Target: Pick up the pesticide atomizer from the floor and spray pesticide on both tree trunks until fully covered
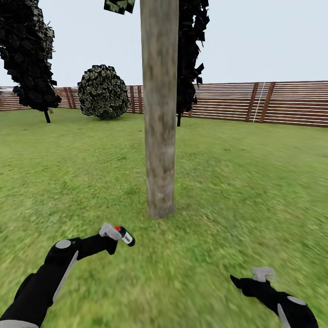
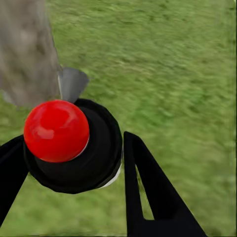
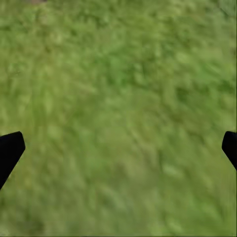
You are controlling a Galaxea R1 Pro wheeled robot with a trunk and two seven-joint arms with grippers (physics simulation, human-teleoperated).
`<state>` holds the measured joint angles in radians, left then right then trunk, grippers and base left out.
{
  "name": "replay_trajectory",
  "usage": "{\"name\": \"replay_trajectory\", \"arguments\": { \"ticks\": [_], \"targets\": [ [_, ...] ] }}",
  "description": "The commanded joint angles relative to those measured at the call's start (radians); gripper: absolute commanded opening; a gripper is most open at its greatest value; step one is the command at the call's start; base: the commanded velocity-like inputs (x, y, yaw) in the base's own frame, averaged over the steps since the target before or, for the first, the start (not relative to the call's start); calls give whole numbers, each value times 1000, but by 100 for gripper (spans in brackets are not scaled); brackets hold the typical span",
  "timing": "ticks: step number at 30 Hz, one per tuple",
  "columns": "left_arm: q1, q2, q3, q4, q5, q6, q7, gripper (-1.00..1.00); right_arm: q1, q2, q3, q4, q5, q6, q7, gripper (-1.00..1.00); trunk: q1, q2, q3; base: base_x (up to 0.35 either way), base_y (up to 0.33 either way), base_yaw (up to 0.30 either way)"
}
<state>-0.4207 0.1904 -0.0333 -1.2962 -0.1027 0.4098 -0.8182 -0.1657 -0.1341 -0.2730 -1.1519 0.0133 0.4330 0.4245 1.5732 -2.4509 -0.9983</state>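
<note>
A thick beige-grey mottled tree trunk [image 1: 159, 114] rises from the grass straight ahead, with a dark leaf clump [image 1: 119, 5] at the top edge. My left gripper [image 1: 114, 235] is shut on the pesticide atomizer [image 1: 125, 237], a small black bottle with a red cap, held low over the lawn short of the trunk's base. In the left wrist view the atomizer [image 2: 79, 148] sits between the black fingers [image 2: 148, 192], its grey nozzle toward the trunk [image 2: 27, 54]. My right gripper [image 1: 255, 277] hangs open over bare grass [image 3: 118, 113] at the lower right.
A brown slat fence [image 1: 273, 102] runs across the back of the lawn. A round bush [image 1: 103, 91] and a thin-trunked near-black tree [image 1: 29, 54] stand at the far left; another dark tree [image 1: 191, 54] stands behind the trunk. Open grass [image 1: 255, 182] lies on both sides.
</note>
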Motion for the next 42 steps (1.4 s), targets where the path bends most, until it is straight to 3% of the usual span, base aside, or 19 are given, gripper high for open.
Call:
{"name": "replay_trajectory", "arguments": {
  "ticks": [1, 2, 3, 4, 8, 13, 17, 18, 21, 22, 23, 24, 26, 29, 32, 34, 38, 39, 42],
  "targets": [
    [-1, 7, 0, 0, -20, 0, -50, -100, -34, -4, 0, 0, 2, 13, 66, 100, 0, 0, 0, 0, 0, 0],
    [-2, 11, 0, 0, -44, 1, -94, -100, -63, -9, 1, 0, 2, 28, 127, 100, 0, 0, 0, 0, 0, 0],
    [-3, 15, 0, 0, -94, 1, -162, -100, -109, -13, 1, 0, 2, 64, 214, 100, 0, 0, 0, 0, 0, 0],
    [-3, 15, 0, 0, -111, 1, -185, -100, -124, -15, 1, 0, 2, 75, 240, 100, 0, 0, 0, 0, 0, 0],
    [-5, 17, 0, 0, -288, -3, -394, -100, -216, -17, 7, -12, 2, 132, 425, 100, 0, 0, 0, 0, 0, 0],
    [-8, 17, -1, -1, -387, -5, -513, -100, -248, -17, 60, -114, 2, 192, 571, 100, 0, 0, 0, 0, 0, 0],
    [-47, 18, -2, -1, -466, -5, -607, -100, -252, -13, 93, -142, 2, 227, 602, 100, 0, 0, 0, 0, 0, 0],
    [-64, 17, -2, -2, -512, -5, -663, -100, -253, -9, 97, -145, 2, 231, 605, -100, 0, 0, 0, 0, 0, 0],
    [-101, 15, -2, -2, -613, -5, -731, -100, -253, -6, 108, -147, 2, 233, 608, -100, 0, 0, 0, 0, 0, 0],
    [-104, 14, -3, -2, -627, -5, -736, -100, -253, -5, 115, -148, 2, 233, 609, -100, 0, 0, 0, 0, 0, 0],
    [-110, 13, -3, -2, -650, -5, -744, -100, -253, -5, 136, -148, 2, 234, 609, -100, 0, 0, 0, 0, 0, 0],
    [-116, 10, -8, -2, -676, -5, -752, -100, -253, -5, 198, -149, 2, 234, 610, -100, 0, 0, 0, 0, 0, 0],
    [-120, 5, -23, -2, -690, -5, -753, -100, -253, -6, 275, -149, 3, 234, 610, -100, 0, 0, 0, 0, 0, 0],
    [-127, -7, -59, -2, -695, -5, -753, -100, -253, -6, 317, -155, 2, 234, 611, -100, 0, 0, 0, 0, 0, 0],
    [-136, -24, -140, -2, -698, -4, -753, -100, -253, -5, 328, -197, 2, 234, 613, -100, 0, 0, 0, 0, 0, 0],
    [-143, -37, -176, -2, -698, -4, -753, -100, -253, -5, 332, -214, 2, 234, 614, -100, 0, 0, 0, 0, 0, 0],
    [-158, -68, -194, -2, -699, -3, -753, -100, -253, -4, 334, -228, 2, 234, 614, -100, 0, 0, 0, 0, 0, 0],
    [-165, -86, -197, -2, -707, -3, -753, -100, -253, -4, 334, -229, 2, 234, 613, -100, 0, 0, 0, 0, 0, 0],
    [-174, -124, -210, -2, -775, -2, -753, -100, -253, 3, 336, -230, 2, 234, 613, -100, 0, 0, 0, 0, 0, 0]
  ]
}}
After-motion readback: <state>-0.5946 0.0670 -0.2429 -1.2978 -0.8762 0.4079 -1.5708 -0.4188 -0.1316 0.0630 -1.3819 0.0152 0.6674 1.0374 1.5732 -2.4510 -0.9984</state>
